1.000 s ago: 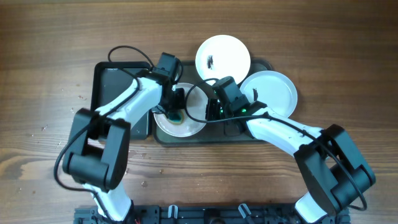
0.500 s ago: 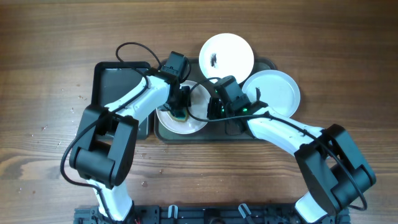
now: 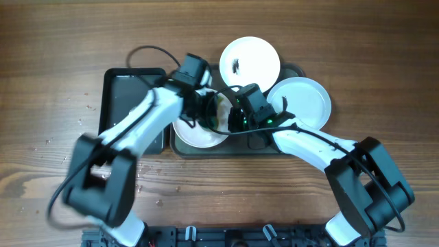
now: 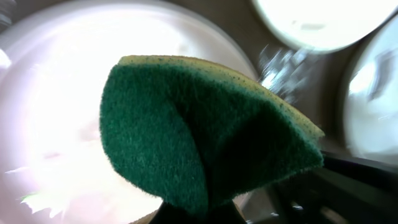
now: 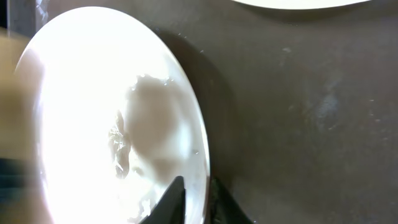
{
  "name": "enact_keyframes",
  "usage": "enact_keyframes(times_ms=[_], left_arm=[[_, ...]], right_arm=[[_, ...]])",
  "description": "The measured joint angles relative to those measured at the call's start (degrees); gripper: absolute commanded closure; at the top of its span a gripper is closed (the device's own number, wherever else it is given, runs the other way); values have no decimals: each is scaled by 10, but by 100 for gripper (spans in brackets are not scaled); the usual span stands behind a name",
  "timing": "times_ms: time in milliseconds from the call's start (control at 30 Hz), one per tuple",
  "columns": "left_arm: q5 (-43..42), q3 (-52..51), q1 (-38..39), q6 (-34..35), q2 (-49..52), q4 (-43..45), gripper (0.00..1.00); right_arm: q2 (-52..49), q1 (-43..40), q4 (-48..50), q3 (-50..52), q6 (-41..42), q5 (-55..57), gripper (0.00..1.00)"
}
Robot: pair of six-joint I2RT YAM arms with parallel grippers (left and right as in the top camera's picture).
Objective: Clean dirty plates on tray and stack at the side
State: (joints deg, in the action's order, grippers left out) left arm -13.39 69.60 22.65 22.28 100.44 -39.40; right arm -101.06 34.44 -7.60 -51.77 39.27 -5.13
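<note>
Three white plates lie on the dark grey tray [image 3: 264, 148]. The left plate [image 3: 195, 134] has my slightly open right gripper at its right rim; the wrist view shows the rim between the fingers of the right gripper [image 5: 196, 200] and a wet smear on the plate [image 5: 93, 124]. My left gripper [image 3: 204, 110] is shut on a green and yellow sponge [image 4: 205, 137], which it holds over this plate [image 4: 56, 124]. The top plate [image 3: 250, 60] has a black smudge. The right plate [image 3: 300, 103] looks clean.
A smaller black tray [image 3: 127, 96] lies left of the grey tray, under my left arm. Brown wood tabletop [image 3: 384, 68] surrounds both trays. The two arms come close together over the left plate.
My left gripper has moved the sponge up and to the right across the left plate, and the left arm is blurred with motion. The right gripper has begun to open at the rim.
</note>
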Motion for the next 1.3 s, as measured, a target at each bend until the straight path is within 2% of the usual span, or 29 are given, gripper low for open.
enact_keyframes(times_ms=[200,400,567,733,833,1100,1300], left_arm=[[40,4,-103,4,-124,-36,96],[52,4,-235,8,-183,-73,96],[45,4,-303,-4,-189,-94,96],[44,4,-348,-12,-189,-97,96],[43,4,-369,-14,-189,-97,96],[43,-3,-387,-30,-189,-95,96],[41,-4,-388,-40,-189,-95,96]], right_arm=[[0,2,0,0,-1,-5,81],[0,1,-2,0,-1,-4,87],[0,2,-3,0,-1,-5,81],[-5,4,2,0,-1,-5,82],[-17,5,2,0,4,-7,96],[-24,5,6,0,14,-9,96],[9,-15,-75,-23,13,-11,96]])
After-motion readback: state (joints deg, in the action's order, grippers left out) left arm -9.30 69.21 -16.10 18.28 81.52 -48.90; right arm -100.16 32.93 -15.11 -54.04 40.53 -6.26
